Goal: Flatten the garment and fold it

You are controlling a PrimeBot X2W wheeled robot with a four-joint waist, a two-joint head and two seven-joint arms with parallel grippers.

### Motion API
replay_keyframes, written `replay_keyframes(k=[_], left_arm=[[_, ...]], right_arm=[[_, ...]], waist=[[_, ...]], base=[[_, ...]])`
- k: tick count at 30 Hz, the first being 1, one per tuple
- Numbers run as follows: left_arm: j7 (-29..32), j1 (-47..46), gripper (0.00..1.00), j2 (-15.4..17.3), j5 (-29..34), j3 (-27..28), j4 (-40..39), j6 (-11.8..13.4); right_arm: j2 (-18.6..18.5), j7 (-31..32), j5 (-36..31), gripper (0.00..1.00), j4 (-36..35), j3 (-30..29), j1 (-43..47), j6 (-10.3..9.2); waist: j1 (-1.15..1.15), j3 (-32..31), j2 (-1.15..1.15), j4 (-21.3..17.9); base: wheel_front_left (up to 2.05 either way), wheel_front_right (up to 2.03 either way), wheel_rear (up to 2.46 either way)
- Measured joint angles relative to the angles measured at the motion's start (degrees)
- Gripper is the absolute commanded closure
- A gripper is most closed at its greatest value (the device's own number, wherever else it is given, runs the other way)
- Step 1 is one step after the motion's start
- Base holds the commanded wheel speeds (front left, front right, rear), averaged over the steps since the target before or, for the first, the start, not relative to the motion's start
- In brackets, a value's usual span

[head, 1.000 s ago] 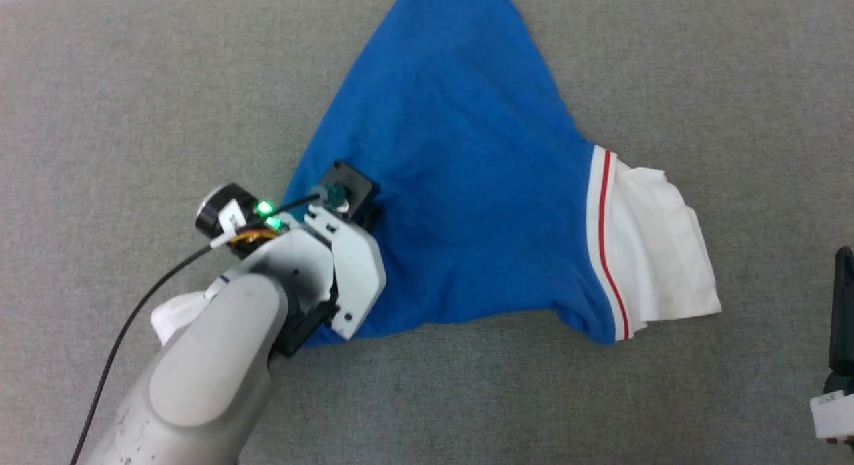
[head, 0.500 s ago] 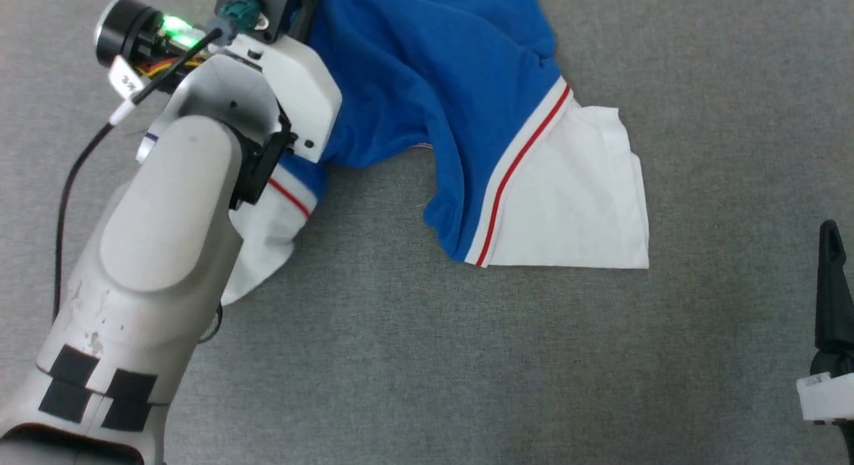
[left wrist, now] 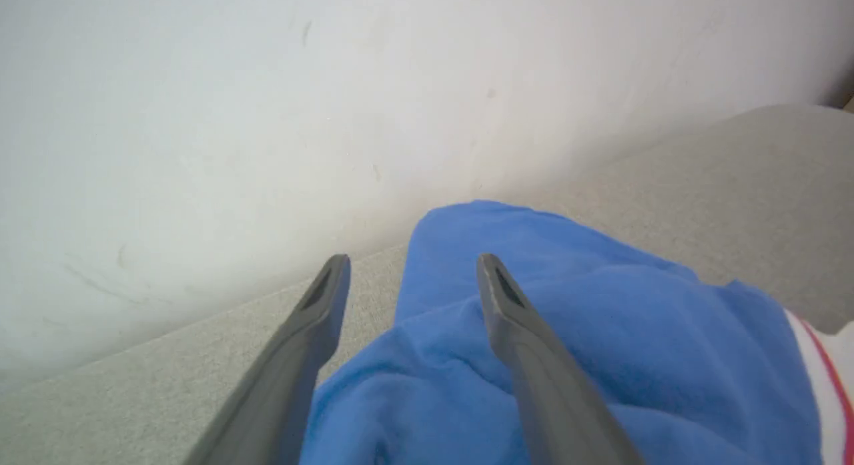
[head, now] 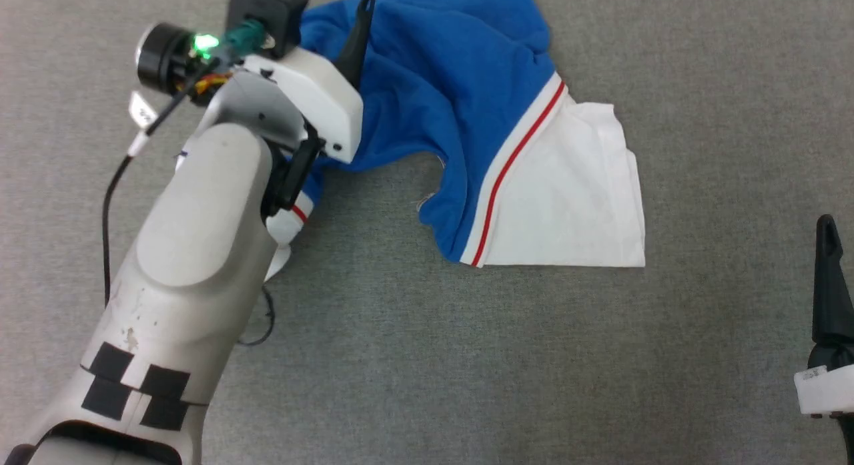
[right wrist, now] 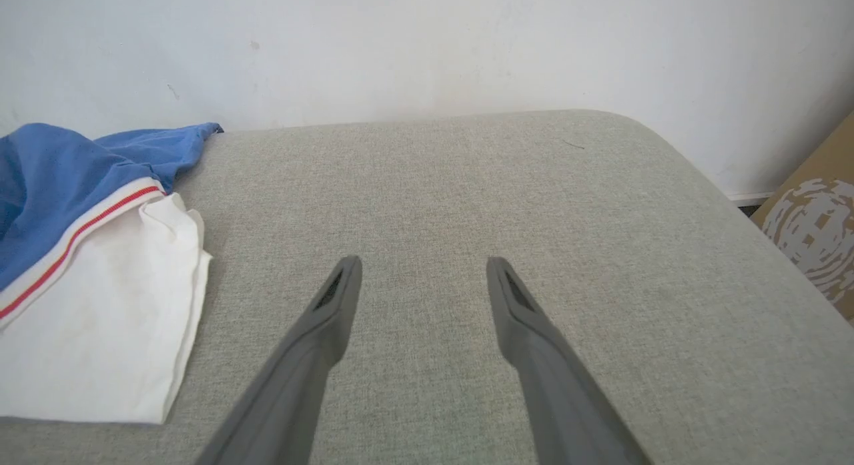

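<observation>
Finds the blue T-shirt [head: 454, 98] heaped toward the far side of the grey padded surface [head: 467, 358], close to the white wall [left wrist: 267, 85], with its right white sleeve [head: 567, 198] spread flat and the body crumpled. Shows the left gripper [left wrist: 413, 261] spread wide and gripping nothing, one finger lying over the blue folds, the other off the cloth's edge. Shows the right gripper [right wrist: 423, 261] equally wide and empty, over bare surface, well apart from the sleeve.

Could snag a fold on that overlying finger while pulling the arm away, and so drag the heap further out of shape. Could also leave the hem buried in the bunching, making a clean next grasp hard to find. Might let the far cloth slip over the edge by the wall.

Against half a second earlier: had the left jaws pinched shut at the blue cloth, now lets go. Leaves the right sleeve about where it lay.
</observation>
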Motion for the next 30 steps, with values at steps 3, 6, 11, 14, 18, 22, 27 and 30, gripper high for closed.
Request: replay_keyframes(k=[3,6,11,14,18,22,27,30], left_arm=[[-2.03,0.44,0.00,-0.24,-1.85,1.74,-5.09,0.87],[-3.11,3.99,0.00,0.18,-3.18,3.58,-12.20,2.46],[-3.25,16.74,0.00,2.72,-5.16,6.90,-25.44,7.02],[-3.92,26.86,0.00,3.67,-5.68,9.16,-32.87,11.11],[-4.25,41.89,0.00,2.92,-7.13,11.24,-39.34,16.41],[-3.63,49.96,0.00,3.78,-7.12,11.43,-40.77,18.18],[2.48,49.16,0.00,7.12,-6.22,10.63,-40.21,17.94],[9.10,46.24,0.00,9.31,-5.91,9.24,-37.50,16.58]], right_arm=[[0.00,-0.01,0.02,0.00,0.45,-0.02,0.08,0.00],[0.01,-0.04,0.21,0.00,1.18,-0.15,0.48,0.00],[0.00,-0.24,1.27,0.00,2.14,-0.78,2.72,0.00],[0.00,-0.78,1.99,0.00,2.83,-1.05,4.27,0.00],[0.01,-1.69,2.88,0.00,3.50,-1.13,5.79,0.00],[0.01,-2.00,3.22,0.00,3.52,-0.81,6.03,0.00],[0.00,-1.99,3.11,0.00,3.01,-0.49,5.67,0.00],[0.01,-1.94,3.05,0.00,2.90,-0.12,5.40,0.00]], waist=[[0.00,-1.78,0.00,0.66],[-0.01,-4.18,0.00,1.47],[-0.02,-8.37,0.00,2.66],[-0.02,-10.63,0.00,3.33],[-0.03,-12.96,0.00,4.18],[-0.02,-13.60,0.00,5.29],[-0.01,-12.33,0.00,5.61],[0.00,-11.22,0.00,5.44]], base=[[0.00,0.00,0.00],[0.00,0.00,0.00],[0.00,0.00,0.00],[0.00,0.00,0.00],[0.00,0.00,0.00],[0.00,0.00,0.00],[0.00,0.00,0.00],[0.00,0.00,0.00]])
